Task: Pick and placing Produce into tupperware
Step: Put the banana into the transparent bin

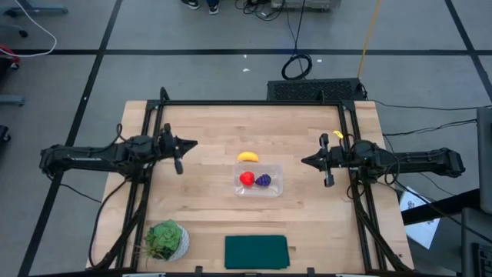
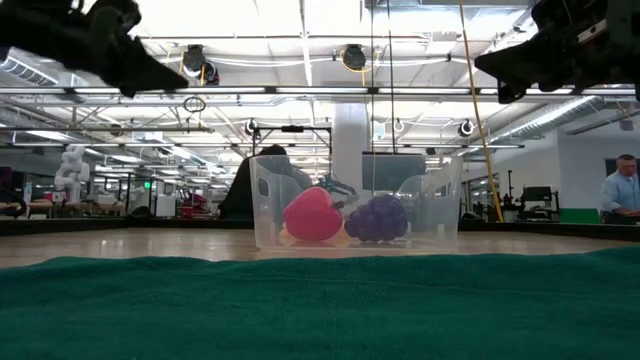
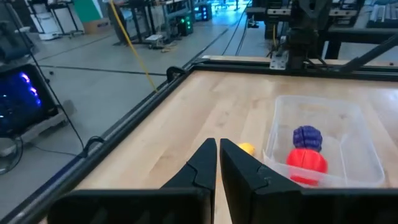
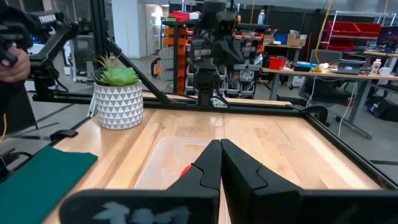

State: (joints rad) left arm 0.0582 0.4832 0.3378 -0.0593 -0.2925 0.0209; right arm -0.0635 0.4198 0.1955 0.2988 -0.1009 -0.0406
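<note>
Green cloth fills the foreground of the low view, a flat dark rectangle at the table's near edge with a potted plant beside it, both well apart from the work. Behind the cloth stands the tupperware, near the middle of the table, holding the red fruit and the purple grapes side by side, so two of the three pieces look placed. Only the banana lies outside, on the wood just beyond the container's far wall. Neither arm carries anything: the left gripper hangs raised off the table to the container's left with its fingers pinched almost together, and the right gripper hangs on the opposite side, fingers fully closed and empty. Judging by the layout, the banana is the remaining job, and whichever arm takes it must first spread its fingers.
</note>
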